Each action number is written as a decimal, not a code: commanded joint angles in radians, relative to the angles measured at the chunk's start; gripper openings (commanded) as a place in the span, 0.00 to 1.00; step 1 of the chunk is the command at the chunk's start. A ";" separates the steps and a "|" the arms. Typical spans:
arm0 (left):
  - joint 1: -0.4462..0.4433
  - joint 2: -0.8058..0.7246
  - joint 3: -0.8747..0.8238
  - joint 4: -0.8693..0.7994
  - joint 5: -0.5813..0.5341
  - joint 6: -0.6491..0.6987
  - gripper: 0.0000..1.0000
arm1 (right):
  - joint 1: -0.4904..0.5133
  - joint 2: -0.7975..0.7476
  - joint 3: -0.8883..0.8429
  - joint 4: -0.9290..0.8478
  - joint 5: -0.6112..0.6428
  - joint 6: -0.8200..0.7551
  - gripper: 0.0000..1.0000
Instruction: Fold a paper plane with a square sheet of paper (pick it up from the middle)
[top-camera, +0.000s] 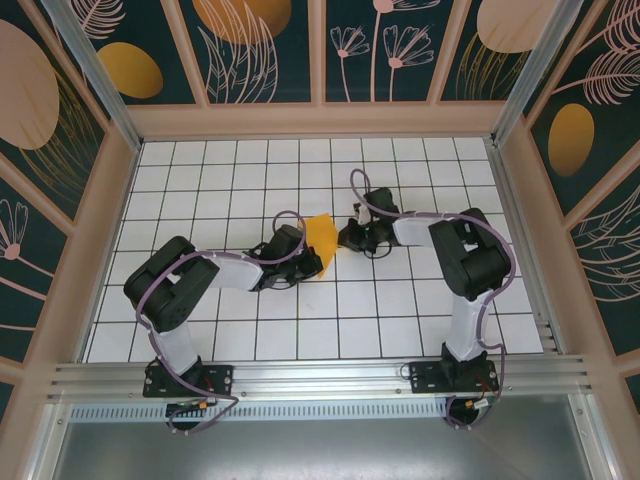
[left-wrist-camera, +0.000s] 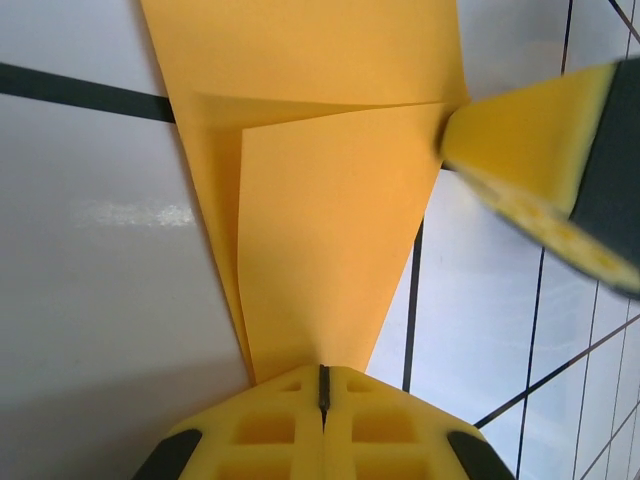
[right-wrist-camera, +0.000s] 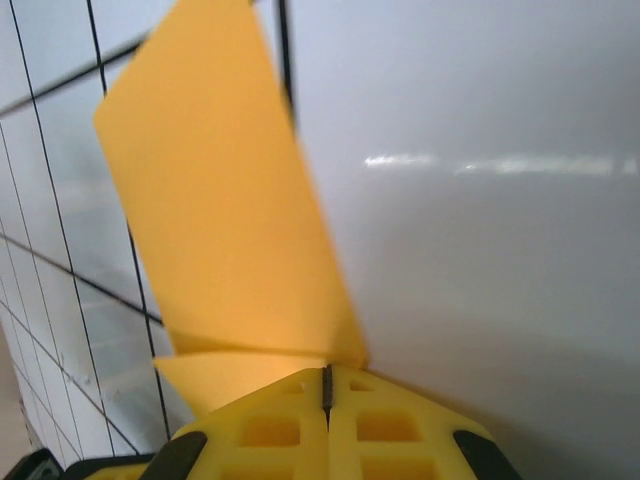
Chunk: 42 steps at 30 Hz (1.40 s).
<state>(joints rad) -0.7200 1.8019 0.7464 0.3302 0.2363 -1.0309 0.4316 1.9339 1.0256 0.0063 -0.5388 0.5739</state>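
Item: sheet of paper (top-camera: 321, 238), thin, bright orange-yellow, part-folded, not yet a plane
Location: approx mid-table (top-camera: 250, 330) in top view, held up off flat btwn the two grippers; lower tip looks close to the tiles, contact w/ surface can't be told
L gripper (left-wrist-camera: 322, 388): at 8 o'clock of the sheet; jaws pressed fully together, narrow end of the sheet pinched in the seam
R gripper (right-wrist-camera: 327, 386): at 3 o'clock of the sheet; jaws pressed together too, nipping a corner where a flap edge meets the main panel; its yellow pad (left-wrist-camera: 530, 140) sits at 2 o'clock in L wrist view, against the sheet's side corner
Form: tapering wedge in L wrist view, wide at 12, narrowing to the jaws at 6; one layer lapped over another, straight crease across near 12, second edge running diag. down to the pinch
Surface: smooth, matte, edges crisp, no tears or crumples seen
Handling (est.): light, limp, will bow or twist under uneven pull
Risk 1: arms drawing apart out of sync, tear at either pinch since both bites are small
Risk 2: arms closing in, sheet buckles and takes a stray crease
Risk 3: one jaw letting go early, sheet swings on the other pinch, layers slide, alignment lost
Risk 4: pressing down off-line, crease lands askew, lopsided wings
Stage (est.): mid-fold, more folds needed
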 joint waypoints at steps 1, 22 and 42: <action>-0.007 0.055 -0.045 -0.200 -0.041 0.001 0.00 | -0.049 0.035 0.022 0.049 0.043 -0.051 0.03; -0.008 0.030 0.014 -0.196 -0.053 0.057 0.00 | 0.088 0.012 -0.021 0.024 -0.022 -0.047 0.00; -0.091 -0.022 -0.040 -0.166 0.023 0.138 0.00 | 0.059 0.076 -0.012 -0.026 0.028 -0.011 0.00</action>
<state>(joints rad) -0.7761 1.7714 0.7429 0.2802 0.2226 -0.9127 0.5049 1.9522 1.0210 0.0418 -0.5793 0.5564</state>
